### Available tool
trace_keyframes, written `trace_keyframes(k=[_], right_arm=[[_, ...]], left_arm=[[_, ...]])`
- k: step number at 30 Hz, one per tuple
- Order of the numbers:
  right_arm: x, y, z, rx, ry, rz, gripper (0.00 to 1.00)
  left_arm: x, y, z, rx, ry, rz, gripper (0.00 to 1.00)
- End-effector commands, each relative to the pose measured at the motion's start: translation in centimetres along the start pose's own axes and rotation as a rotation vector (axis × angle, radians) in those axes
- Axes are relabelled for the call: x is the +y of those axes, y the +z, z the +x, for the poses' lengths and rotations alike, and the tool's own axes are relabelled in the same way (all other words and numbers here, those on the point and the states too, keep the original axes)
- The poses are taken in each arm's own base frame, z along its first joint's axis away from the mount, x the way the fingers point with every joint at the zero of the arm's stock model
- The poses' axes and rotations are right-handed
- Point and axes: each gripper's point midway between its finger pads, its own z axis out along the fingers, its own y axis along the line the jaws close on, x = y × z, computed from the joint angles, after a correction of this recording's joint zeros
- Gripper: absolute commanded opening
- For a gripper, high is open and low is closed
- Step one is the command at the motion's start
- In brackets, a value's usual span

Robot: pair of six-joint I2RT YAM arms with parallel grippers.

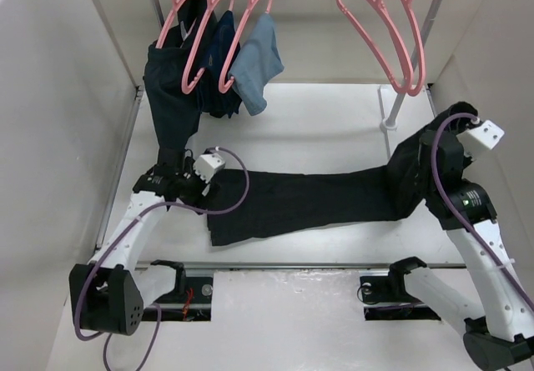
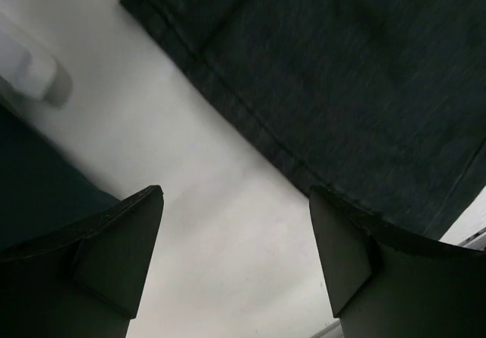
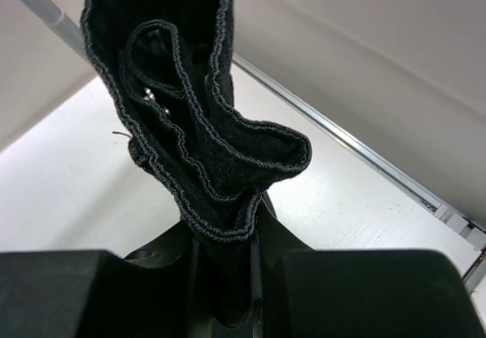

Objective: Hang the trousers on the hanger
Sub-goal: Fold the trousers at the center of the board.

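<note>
The black trousers (image 1: 300, 200) lie stretched across the table from left to right. My right gripper (image 1: 445, 151) is shut on their right end; in the right wrist view a bunched, stitched edge of the trousers (image 3: 197, 125) stands up out of the shut gripper (image 3: 228, 277). My left gripper (image 1: 200, 193) is open and empty at the trousers' left end, just above the table. In the left wrist view the gripper (image 2: 235, 239) is over bare table, with the trousers' hem (image 2: 342, 87) at the upper right. Empty pink hangers (image 1: 380, 29) hang on the rail at the back right.
More pink hangers (image 1: 196, 42) at the back left carry a dark navy-teal garment (image 1: 171, 79) and a light blue cloth (image 1: 254, 67). The rack's post and foot (image 1: 390, 112) stand at the back right. White walls close in both sides.
</note>
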Motion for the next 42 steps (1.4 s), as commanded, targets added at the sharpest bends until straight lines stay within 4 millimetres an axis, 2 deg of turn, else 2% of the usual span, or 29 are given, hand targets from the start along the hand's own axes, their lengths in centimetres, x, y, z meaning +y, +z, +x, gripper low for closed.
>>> trace_keyframes(k=[1,3,5,6,7,8,10,11,12,14,15,16,17,22,24,25,29,33,35,37,39,41,42], right_arm=[[0.1,-0.5,-0.6,-0.034,0.025,0.007,0.00],[0.3,-0.5,-0.2,-0.028,0.014,0.000,0.00],[0.8,-0.6,0.5,-0.019,-0.010,-0.013,0.00],[0.8,-0.6,0.5,-0.019,-0.010,-0.013,0.00],[1.1,-0.8,0.7,-0.012,-0.013,-0.024,0.00],[1.0,-0.8,1.0,-0.014,-0.022,-0.019,0.00],[1.1,-0.8,1.4,-0.005,-0.030,-0.016,0.00],[0.9,-0.9,1.5,-0.007,-0.044,-0.010,0.00],[0.5,-0.9,1.6,-0.007,-0.051,0.006,0.00],[0.2,-1.1,1.4,-0.014,-0.033,0.012,0.00],[-0.1,-1.2,1.3,-0.014,-0.021,0.011,0.00],[-0.2,-1.1,1.7,-0.010,-0.030,0.015,0.00],[-0.3,-1.2,1.5,-0.014,-0.022,0.012,0.00],[-0.3,-1.1,1.8,-0.010,-0.030,0.015,0.00],[-0.3,-1.0,2.1,-0.003,-0.048,0.020,0.00],[-0.3,-1.0,2.1,-0.003,-0.048,0.020,0.00],[-0.5,-0.9,2.3,-0.006,-0.056,0.030,0.00],[-0.8,-0.9,2.6,-0.005,-0.073,0.042,0.00],[-0.9,-1.0,2.5,-0.009,-0.065,0.040,0.00],[-0.9,-1.0,2.5,-0.009,-0.065,0.040,0.00],[-1.1,-1.0,2.6,-0.005,-0.073,0.042,0.00],[-1.0,-1.0,2.5,-0.007,-0.086,0.045,0.00],[-1.0,-1.2,2.6,-0.009,-0.102,0.045,0.00]], left_arm=[[-0.9,-0.9,-4.0,-0.122,-0.002,0.088,0.75],[-0.5,0.4,-4.1,-0.093,-0.022,0.082,0.76],[0.8,2.0,-4.0,-0.058,-0.040,0.038,0.76],[0.8,3.5,-3.5,-0.007,-0.059,0.057,0.76],[0.8,4.2,-3.3,0.016,-0.066,0.069,0.75],[0.6,4.6,-4.2,0.011,-0.071,0.091,0.74],[0.0,5.9,-3.9,0.044,-0.085,0.135,0.67],[-0.3,6.2,-4.1,0.050,-0.086,0.145,0.62],[0.1,6.3,-4.4,0.054,-0.084,0.132,0.46],[0.4,6.5,-4.0,0.080,-0.076,0.106,0.32],[0.6,6.5,-3.8,0.086,-0.075,0.095,0.12],[0.8,6.5,-3.8,0.091,-0.075,0.085,0.02],[0.8,6.2,-4.0,0.079,-0.072,0.079,0.00],[2.3,3.3,-8.1,-0.044,-0.052,-0.001,0.00],[2.9,1.6,-10.0,-0.118,-0.035,-0.038,0.00],[3.2,1.0,-11.5,-0.168,-0.027,-0.055,0.00],[3.9,-0.6,-13.4,-0.213,-0.025,-0.085,0.00],[4.4,1.5,-11.8,-0.126,-0.045,-0.086,0.00],[4.6,3.7,-9.9,-0.052,-0.048,-0.089,0.00],[5.2,5.7,-8.9,-0.023,-0.052,-0.111,0.02],[6.3,7.0,-8.7,-0.023,-0.061,-0.163,0.18],[6.6,8.3,-7.9,0.003,-0.091,-0.180,0.45],[6.8,8.6,-7.8,0.008,-0.102,-0.189,0.48]])
